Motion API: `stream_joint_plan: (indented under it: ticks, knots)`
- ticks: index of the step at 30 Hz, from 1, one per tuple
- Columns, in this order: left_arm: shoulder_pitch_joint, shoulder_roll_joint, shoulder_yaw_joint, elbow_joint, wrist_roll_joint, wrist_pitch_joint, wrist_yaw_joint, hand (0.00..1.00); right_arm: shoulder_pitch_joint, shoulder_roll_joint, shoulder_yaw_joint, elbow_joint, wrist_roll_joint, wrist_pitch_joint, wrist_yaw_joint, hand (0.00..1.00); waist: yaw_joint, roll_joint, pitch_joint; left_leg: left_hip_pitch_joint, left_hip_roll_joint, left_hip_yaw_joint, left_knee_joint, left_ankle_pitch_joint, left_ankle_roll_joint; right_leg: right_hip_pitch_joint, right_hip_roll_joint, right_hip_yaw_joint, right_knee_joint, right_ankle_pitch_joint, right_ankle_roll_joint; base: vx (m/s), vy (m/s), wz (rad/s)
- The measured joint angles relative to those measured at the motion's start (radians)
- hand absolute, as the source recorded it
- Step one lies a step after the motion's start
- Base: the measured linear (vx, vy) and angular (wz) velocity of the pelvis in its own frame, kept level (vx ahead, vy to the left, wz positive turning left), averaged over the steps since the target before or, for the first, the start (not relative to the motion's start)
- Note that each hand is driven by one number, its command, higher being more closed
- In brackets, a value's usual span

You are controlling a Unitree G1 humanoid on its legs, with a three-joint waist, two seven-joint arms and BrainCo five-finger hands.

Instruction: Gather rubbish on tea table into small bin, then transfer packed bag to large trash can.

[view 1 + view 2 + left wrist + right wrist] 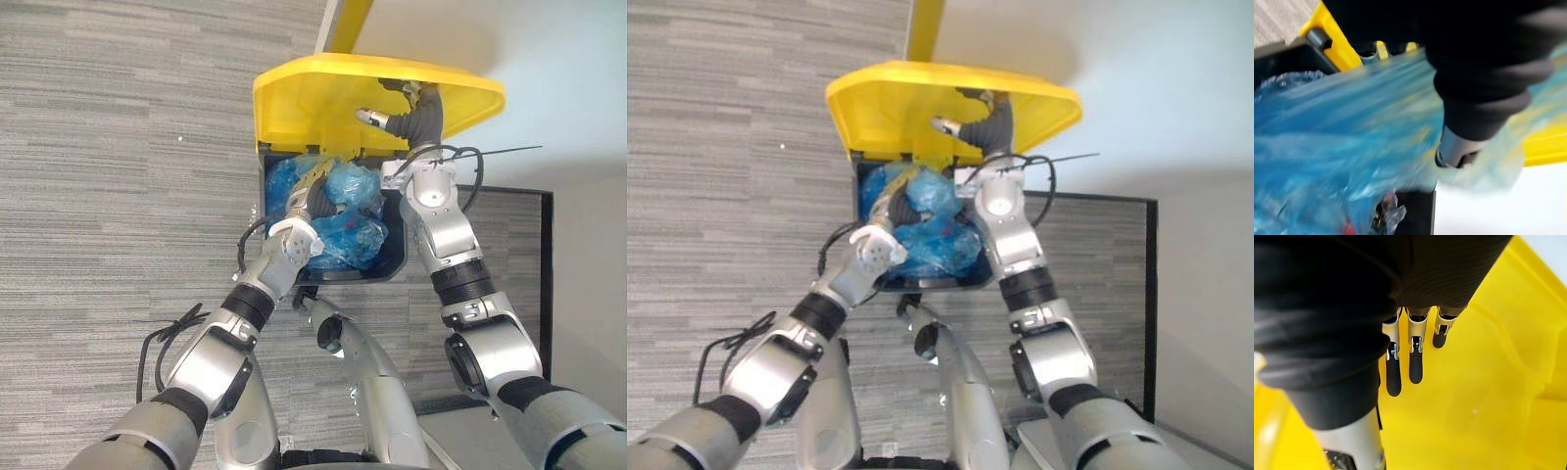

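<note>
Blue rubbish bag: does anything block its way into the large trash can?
Nothing visible. The right robot hand holds the yellow lid up, and the blue bag lies in the open trash can at the left robot hand.

The dark plastic large trash can [397, 260] stands on the grey carpet floor [118, 147], with its yellow plastic lid [304, 98] raised behind it. Blue plastic bags [355, 237] lie inside the can. The left hand [312, 192] is among them, and the right hand [378, 119] is at the lid's underside.
</note>
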Motion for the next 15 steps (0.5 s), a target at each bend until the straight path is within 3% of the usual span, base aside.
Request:
stream_joint_plan:
  ticks: [5, 10, 15]
  knots:
    - [0.010, 0.005, -0.023, -0.007, 0.052, 0.017, -0.002, 0.00, 0.053, 0.013, 0.001, 0.000, -0.039, 0.000, 0.019, 0.00, 0.014, 0.001, -0.003, 0.041, -0.005, 0.001, -0.017, 0.002, -0.002, 0.033, -0.001, 0.000, -0.001, 0.002, -0.004, -0.06, -0.006, 0.04]
    - [0.059, 0.052, -0.054, -0.106, 0.128, 0.019, -0.004, 0.00, 0.128, 0.041, 0.005, 0.004, -0.084, 0.000, 0.029, 0.00, 0.021, 0.000, -0.004, 0.088, -0.019, 0.003, -0.053, 0.015, -0.005, 0.067, -0.012, 0.000, 0.000, -0.004, -0.005, -0.04, -0.006, 0.07]
    - [0.190, 0.117, -0.021, -0.220, 0.120, 0.013, -0.004, 0.00, 0.204, 0.046, 0.005, 0.072, -0.124, 0.006, 0.056, 0.00, 0.024, 0.001, -0.005, 0.160, -0.036, 0.012, -0.101, 0.033, -0.002, 0.119, -0.029, 0.001, 0.000, -0.012, 0.003, -0.03, 0.004, 0.09]
